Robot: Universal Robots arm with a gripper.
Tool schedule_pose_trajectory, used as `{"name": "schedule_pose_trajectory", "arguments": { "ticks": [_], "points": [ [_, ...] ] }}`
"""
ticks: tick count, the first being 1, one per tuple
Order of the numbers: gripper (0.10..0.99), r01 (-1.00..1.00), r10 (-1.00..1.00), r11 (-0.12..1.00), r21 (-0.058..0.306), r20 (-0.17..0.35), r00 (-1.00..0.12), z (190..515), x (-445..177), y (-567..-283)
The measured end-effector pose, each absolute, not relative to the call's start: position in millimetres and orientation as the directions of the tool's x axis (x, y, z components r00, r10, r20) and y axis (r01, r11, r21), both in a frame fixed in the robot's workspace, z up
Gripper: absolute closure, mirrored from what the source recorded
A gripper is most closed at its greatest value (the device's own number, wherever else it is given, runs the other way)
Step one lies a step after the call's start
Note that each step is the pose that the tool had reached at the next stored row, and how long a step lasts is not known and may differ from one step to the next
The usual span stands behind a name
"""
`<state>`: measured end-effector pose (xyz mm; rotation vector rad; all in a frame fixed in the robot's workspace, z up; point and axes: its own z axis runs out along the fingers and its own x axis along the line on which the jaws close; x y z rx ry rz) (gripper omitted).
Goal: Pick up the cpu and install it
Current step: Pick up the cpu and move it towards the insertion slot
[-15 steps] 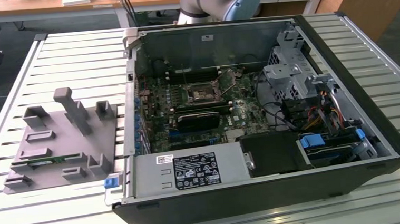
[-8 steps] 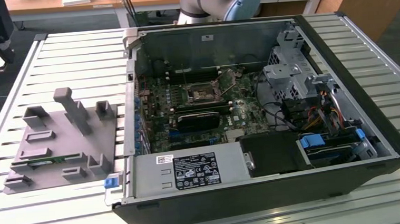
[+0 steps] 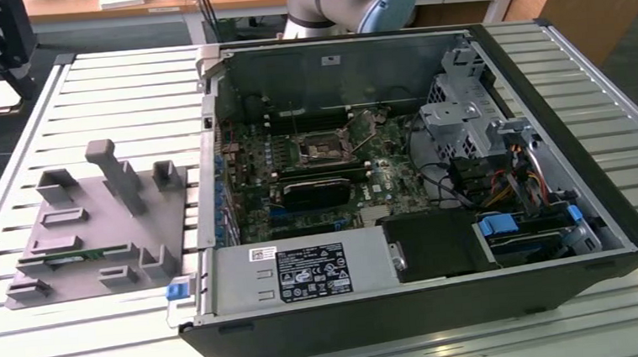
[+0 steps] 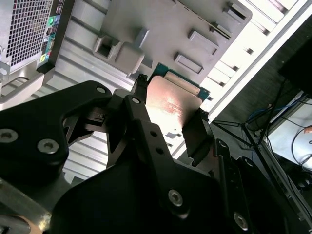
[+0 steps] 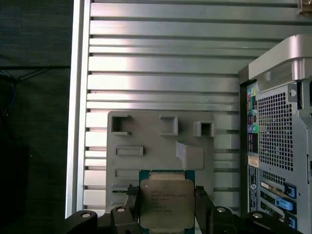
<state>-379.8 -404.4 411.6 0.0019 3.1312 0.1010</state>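
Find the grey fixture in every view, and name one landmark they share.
Exterior view: fixture on the table, at the exterior view's left of the case.
First wrist view: fixture beyond the held cpu, beside the case.
Second wrist view: fixture beyond the cpu, beside the case.
Shared landmark: the case.

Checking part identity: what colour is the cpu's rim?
The cpu has a green rim, clearest in the first wrist view.
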Motion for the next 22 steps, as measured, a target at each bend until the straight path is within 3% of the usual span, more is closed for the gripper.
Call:
{"name": "schedule_pose_trajectory", "arguments": {
  "ticks": [22],
  "points": [
    [0.545,0.001,0.001,0.998,0.065,-0.009,-1.0,412,-327,-404]
  ]
}}
